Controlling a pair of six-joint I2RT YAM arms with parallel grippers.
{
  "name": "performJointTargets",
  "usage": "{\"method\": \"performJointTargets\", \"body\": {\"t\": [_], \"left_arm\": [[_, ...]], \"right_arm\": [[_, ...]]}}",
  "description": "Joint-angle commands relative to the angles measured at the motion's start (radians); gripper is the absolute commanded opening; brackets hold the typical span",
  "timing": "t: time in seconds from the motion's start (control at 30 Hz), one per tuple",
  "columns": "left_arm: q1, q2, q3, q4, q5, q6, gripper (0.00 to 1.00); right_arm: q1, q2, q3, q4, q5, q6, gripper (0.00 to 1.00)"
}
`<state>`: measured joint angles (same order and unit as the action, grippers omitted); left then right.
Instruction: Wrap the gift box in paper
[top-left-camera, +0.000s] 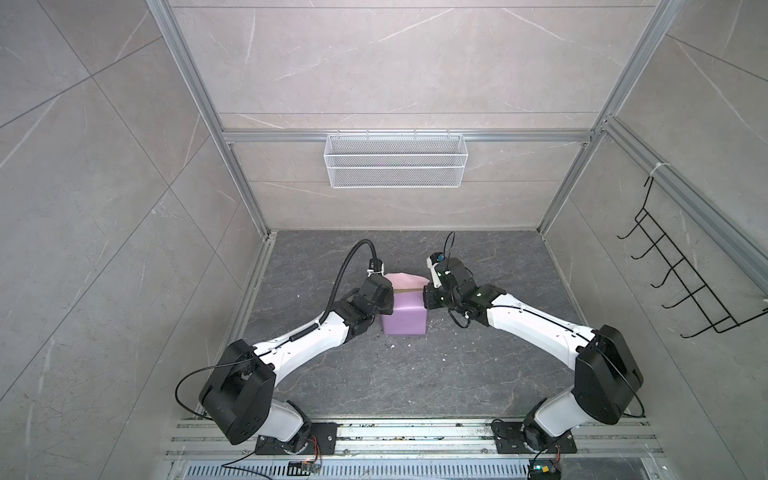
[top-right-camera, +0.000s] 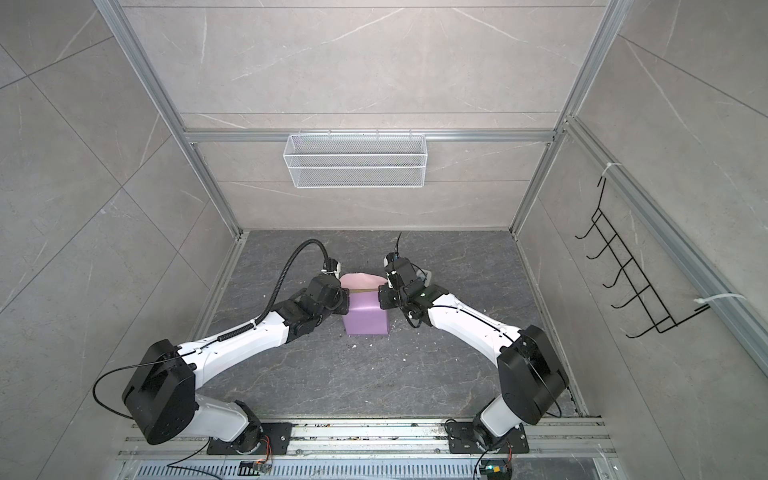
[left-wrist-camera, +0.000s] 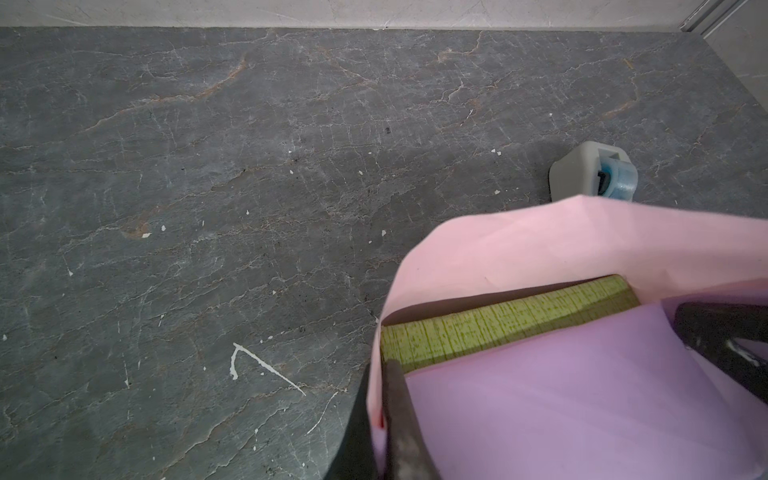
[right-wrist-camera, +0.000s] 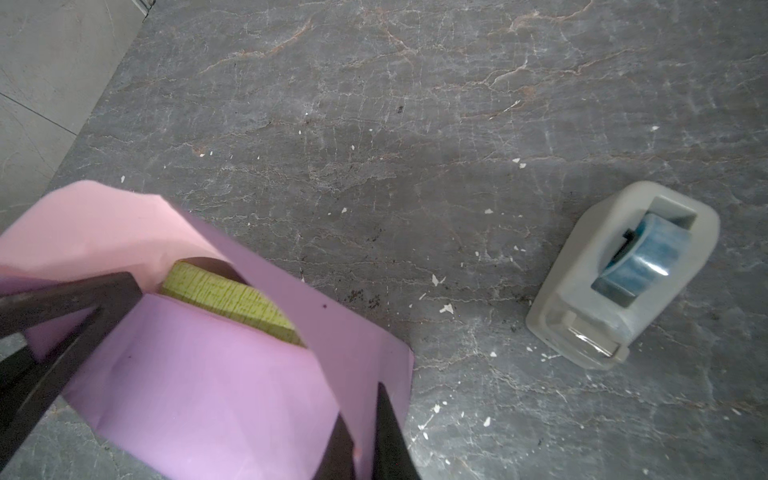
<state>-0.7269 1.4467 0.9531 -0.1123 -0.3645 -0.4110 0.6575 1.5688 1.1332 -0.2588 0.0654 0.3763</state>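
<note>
Gift box (left-wrist-camera: 498, 328) sits near the tape dispenser (right-wrist-camera: 623, 274), paper (top-left-camera: 404, 322) folded over it, one green edge exposed. Left gripper (left-wrist-camera: 380, 401) and right gripper (right-wrist-camera: 361, 432) each clamp a paper edge. Open table (right-wrist-camera: 415, 124) surrounds the dispenser.

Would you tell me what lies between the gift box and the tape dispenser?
In the right wrist view, a flap of the paper, then only speckled tabletop.

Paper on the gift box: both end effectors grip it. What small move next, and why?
Probably draw both toward the robot's base, laying the raised pink flap over the lilac one. The left end effector and right end effector are shut on the paper's side edges, and a strip of gift box shows uncovered between flaps.
</note>
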Motion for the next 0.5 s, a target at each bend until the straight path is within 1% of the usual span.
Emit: {"method": "performJointTargets", "body": {"t": [0.0, 0.1, 0.13, 0.27, 0.37, 0.47], "left_arm": [[-0.003, 0.011, 0.038, 0.002, -0.005, 0.000, 0.00], [-0.003, 0.011, 0.039, 0.002, -0.007, 0.000, 0.00], [-0.003, 0.011, 0.037, 0.001, -0.008, 0.000, 0.00], [-0.003, 0.012, 0.039, 0.001, -0.013, 0.000, 0.00], [-0.003, 0.015, 0.039, 0.000, -0.013, 0.000, 0.00], [-0.003, 0.017, 0.040, 0.000, -0.011, 0.000, 0.00]], "right_arm": [[0.008, 0.020, 0.030, -0.027, 0.021, 0.026, 0.05], [0.010, 0.020, 0.041, -0.029, 0.018, 0.034, 0.04], [0.010, 0.018, 0.046, -0.034, 0.015, 0.037, 0.06], [0.011, -0.006, 0.061, -0.049, 0.014, 0.056, 0.22], [0.011, -0.021, 0.071, -0.061, 0.013, 0.064, 0.29], [0.011, -0.020, 0.078, -0.068, 0.015, 0.065, 0.29]]}}
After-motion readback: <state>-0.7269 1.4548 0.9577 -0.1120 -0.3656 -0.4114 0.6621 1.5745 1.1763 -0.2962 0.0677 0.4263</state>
